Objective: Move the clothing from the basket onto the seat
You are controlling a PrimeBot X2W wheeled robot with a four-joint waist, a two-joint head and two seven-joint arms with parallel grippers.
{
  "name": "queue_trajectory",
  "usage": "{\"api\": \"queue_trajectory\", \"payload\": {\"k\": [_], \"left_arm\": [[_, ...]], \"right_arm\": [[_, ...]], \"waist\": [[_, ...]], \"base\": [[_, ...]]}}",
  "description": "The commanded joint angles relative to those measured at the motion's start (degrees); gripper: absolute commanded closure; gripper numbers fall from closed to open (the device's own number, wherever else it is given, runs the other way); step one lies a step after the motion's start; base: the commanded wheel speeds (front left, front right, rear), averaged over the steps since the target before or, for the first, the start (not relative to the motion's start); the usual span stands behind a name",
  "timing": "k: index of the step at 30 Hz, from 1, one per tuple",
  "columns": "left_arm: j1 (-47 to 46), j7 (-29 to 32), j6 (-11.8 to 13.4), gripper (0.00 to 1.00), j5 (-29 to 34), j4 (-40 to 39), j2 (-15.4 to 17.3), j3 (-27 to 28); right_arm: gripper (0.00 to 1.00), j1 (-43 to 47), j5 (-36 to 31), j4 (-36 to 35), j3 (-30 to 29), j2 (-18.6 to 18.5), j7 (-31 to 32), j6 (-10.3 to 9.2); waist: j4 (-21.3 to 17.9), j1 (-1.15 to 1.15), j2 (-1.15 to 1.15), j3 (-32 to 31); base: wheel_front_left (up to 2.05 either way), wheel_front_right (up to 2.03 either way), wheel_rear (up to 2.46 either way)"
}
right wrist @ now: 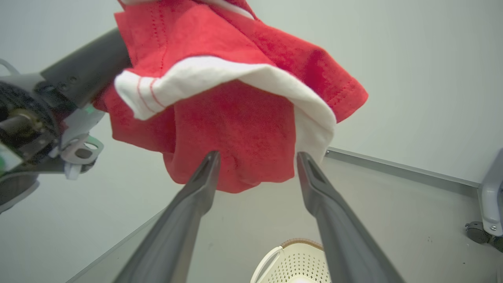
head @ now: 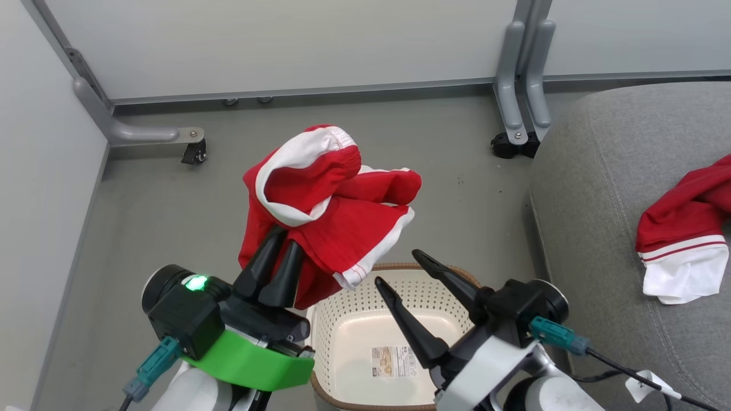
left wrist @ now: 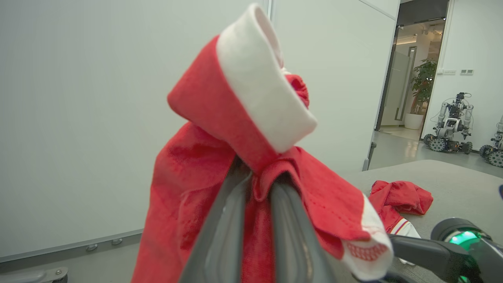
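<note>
My left gripper is shut on a red garment with white trim, lifted clear above the basket's left side; the cloth drapes over the fingers. The same garment hangs ahead of my right gripper, which is open with nothing between its fingers. In the head view the right gripper hovers over the cream perforated basket, whose bottom shows only a label sticker. A second red and white garment lies on the grey seat at right, also seen as a garment on the seat.
Grey floor spreads around the basket. White partition walls stand behind, with caster feet at left and a grey post foot near the seat's corner. Other robots stand far off beyond a doorway.
</note>
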Motion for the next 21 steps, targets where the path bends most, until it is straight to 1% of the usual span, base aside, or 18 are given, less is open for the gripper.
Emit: {"api": "queue_trajectory", "payload": {"k": [1,7,14,21], "left_arm": [[-1.1,0.0,-0.5,1.0,0.2,0.1,-0.2,-0.2],[-1.9,0.2,-1.2,1.0,0.2,0.9,-0.8,-1.5],[-2.3,0.4,-1.5,1.0,-0.1,1.5,-1.0,-2.3],[-2.8,0.5,-2.0,1.0,-0.3,2.0,-1.4,-3.4]], "right_arm": [[0.0,-2.3,1.0,1.2,1.6,-0.2,-1.0,-0.02],[0.0,-9.6,3.9,6.8,7.1,0.4,-3.7,-0.02],[0.0,-16.3,5.8,13.8,11.7,1.4,-6.0,-0.02],[0.0,-21.3,7.3,20.8,15.5,3.5,-9.3,-0.02]], "waist": [[0.6,0.0,0.0,0.5],[1.6,0.0,0.0,0.8],[2.2,0.0,0.0,1.1],[2.7,0.0,0.0,1.5]], "base": [[0.0,0.0,0.0],[0.0,0.0,0.0],[0.0,0.0,0.0],[0.0,0.0,0.0]]}}
